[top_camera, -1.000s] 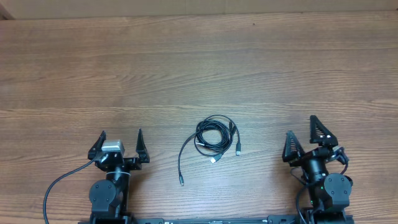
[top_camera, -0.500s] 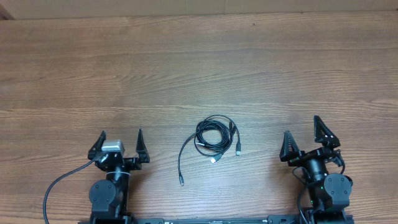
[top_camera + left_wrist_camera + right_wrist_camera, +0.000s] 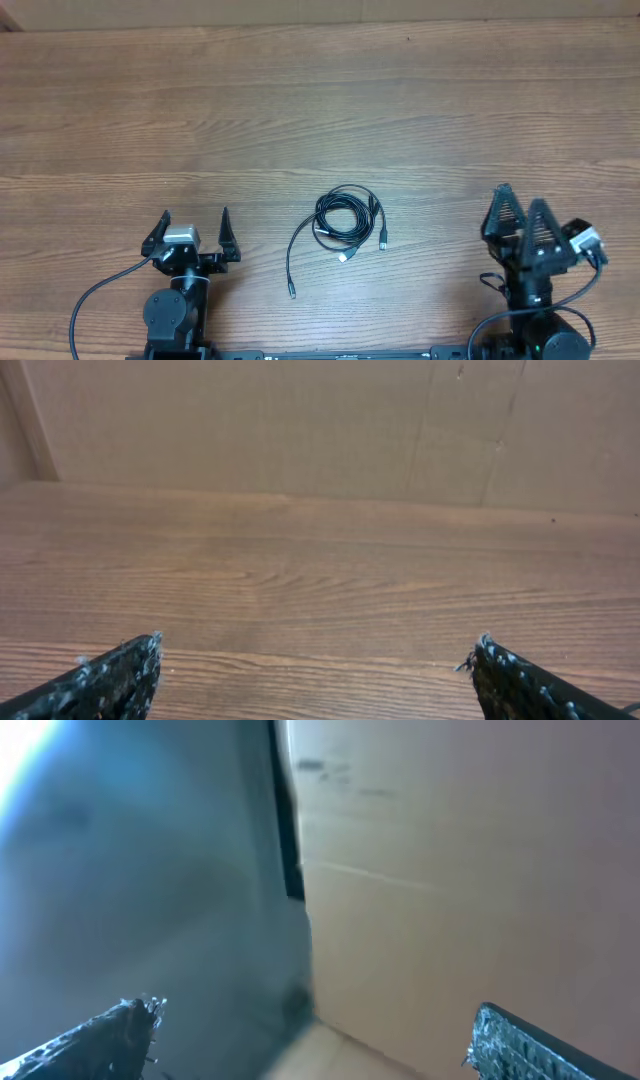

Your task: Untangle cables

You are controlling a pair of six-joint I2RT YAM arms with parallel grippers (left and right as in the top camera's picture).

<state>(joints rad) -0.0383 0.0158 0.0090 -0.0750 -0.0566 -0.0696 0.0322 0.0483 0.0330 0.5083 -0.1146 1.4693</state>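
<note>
At the near edge of the worktop [image 3: 320, 100], left fingers [image 3: 224, 226] and right fingers [image 3: 502, 215] spread wide, gripping nothing. Between them, a little farther out: cables [image 3: 345, 222], loosely coiled, plug ends trailing, untouched. Untangling seemingly not yet begun; next, likely reaching inward to pinch one free end.

Overhead: even, soft light across the table [image 3: 320, 110]; no glare, barely any shadows, sharp. Left wrist: dimmer, warmer, table's far edge a bit soft. Right wrist: heavily blurred, blue cast at left, bright top-left corner, only the gripper fingers in focus.
</note>
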